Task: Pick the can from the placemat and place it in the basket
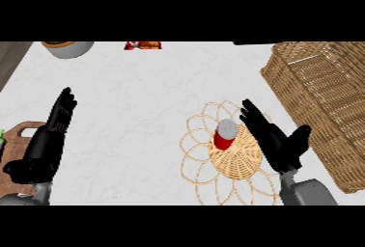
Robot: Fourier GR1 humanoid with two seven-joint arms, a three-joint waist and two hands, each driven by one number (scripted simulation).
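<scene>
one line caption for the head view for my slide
Open right hand beside the red can on the placemat, basket nearby.

White marbled countertop (pixel 143 96) with faint grey veining forms the work surface. Grey round pot (pixel 68 48) with orange-brown contents stands at the far left edge, partly cut off. Small red-and-orange packet (pixel 143 45) lies at the far edge, identity unclear. Brown wooden board (pixel 16 140) sits at the left edge; a green item (pixel 2 136) shows beside it.

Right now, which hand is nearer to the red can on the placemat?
The right hand. It is open, just to the right of the can, not yet holding it. The left hand rests open far to the can's left, near the counter's left edge.
</scene>
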